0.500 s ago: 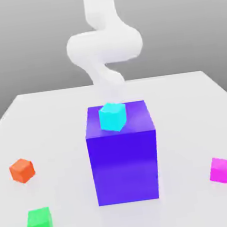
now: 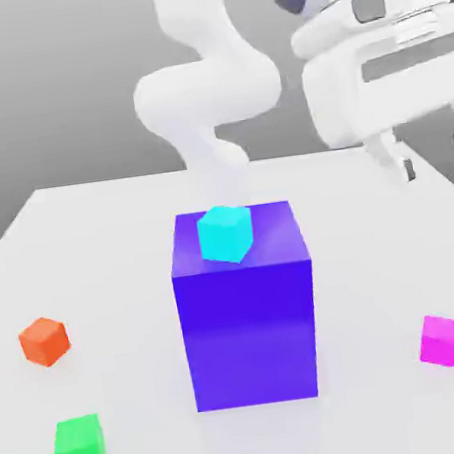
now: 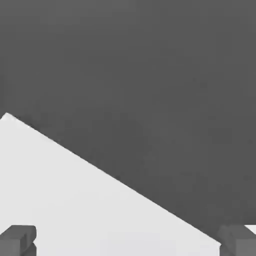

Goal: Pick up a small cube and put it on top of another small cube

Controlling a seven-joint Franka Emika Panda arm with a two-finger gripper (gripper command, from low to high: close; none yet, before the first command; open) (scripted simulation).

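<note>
The small magenta-pink cube (image 2: 440, 340) lies on the white table (image 2: 101, 237) near the front, at the exterior view's right. The small green cube (image 2: 79, 447) rests at the front, at the exterior view's left, far from it. My gripper (image 2: 431, 152) hangs high above the table at the exterior view's right, well above the magenta cube. Its fingers (image 2: 396, 163) stand wide apart with nothing between them. In the hand view the gripper (image 3: 127, 242) shows two grey fingertips (image 3: 17, 240) far apart over a corner of the table (image 3: 75, 200).
A big blue-violet block (image 2: 247, 309) stands in the middle of the table with a cyan cube (image 2: 224, 233) on its top. An orange cube (image 2: 44, 341) lies at the exterior view's left, behind the green one. The arm's white links (image 2: 208, 92) rise behind the block.
The hand has swung into the exterior view at the upper right. The cubes and the block have not moved.
</note>
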